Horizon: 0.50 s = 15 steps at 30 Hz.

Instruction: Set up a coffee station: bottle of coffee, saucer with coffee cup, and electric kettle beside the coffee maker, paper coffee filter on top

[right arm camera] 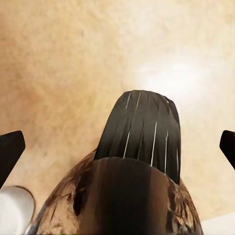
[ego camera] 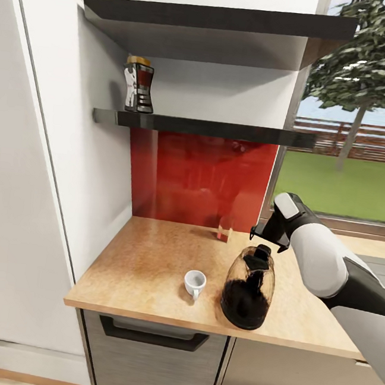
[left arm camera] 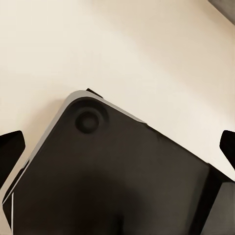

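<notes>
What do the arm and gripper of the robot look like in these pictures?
The right arm has a smooth white shell with dark grey segments near the elbow and a white-grey wrist. The right gripper is black, with flat angular fingers. In the left wrist view, the left gripper's fingertips are black too.

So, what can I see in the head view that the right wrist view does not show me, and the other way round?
Head view alone: the bottle of coffee upright on the lower kitchen shelf, the red backsplash, and the window with a tree. Right wrist view alone: the ribbed texture of the electric kettle's handle, seen from above with the right gripper's jaws spread apart. Both share the electric kettle, the coffee cup beside it, and the kitchen countertop.
</notes>
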### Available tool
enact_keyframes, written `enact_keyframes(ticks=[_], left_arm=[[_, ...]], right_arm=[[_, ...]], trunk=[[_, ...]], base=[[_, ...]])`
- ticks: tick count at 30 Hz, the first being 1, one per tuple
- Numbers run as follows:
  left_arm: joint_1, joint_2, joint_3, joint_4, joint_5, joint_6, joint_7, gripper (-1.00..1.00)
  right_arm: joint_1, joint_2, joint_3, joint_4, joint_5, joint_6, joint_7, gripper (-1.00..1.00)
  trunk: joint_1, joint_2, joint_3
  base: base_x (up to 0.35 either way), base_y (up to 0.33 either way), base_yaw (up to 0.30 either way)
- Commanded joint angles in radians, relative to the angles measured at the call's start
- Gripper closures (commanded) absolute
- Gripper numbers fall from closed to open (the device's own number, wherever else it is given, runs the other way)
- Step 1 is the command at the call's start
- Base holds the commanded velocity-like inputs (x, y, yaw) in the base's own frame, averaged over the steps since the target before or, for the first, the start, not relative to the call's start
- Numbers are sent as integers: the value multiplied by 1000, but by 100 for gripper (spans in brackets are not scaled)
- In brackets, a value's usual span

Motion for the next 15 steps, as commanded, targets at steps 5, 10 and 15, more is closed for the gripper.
enact_keyframes(ticks=[5, 10, 15], left_arm=[[0, 0, 9, -1, 5, 1, -10, -100], [0, 0, 8, -1, 4, 1, -10, -100], [0, 0, 11, -1, 6, 1, -10, -100]], right_arm=[[-1, -1, -15, 0, -11, 2, -10, -100], [-1, 1, -34, 30, -10, 2, -15, -100], [-1, 4, -38, 50, -9, 2, -55, -100]], trunk=[[0, -1, -1], [0, -1, -1], [0, -1, -1]], base=[[1, 0, 0], [0, 0, 0], [0, 0, 0]])
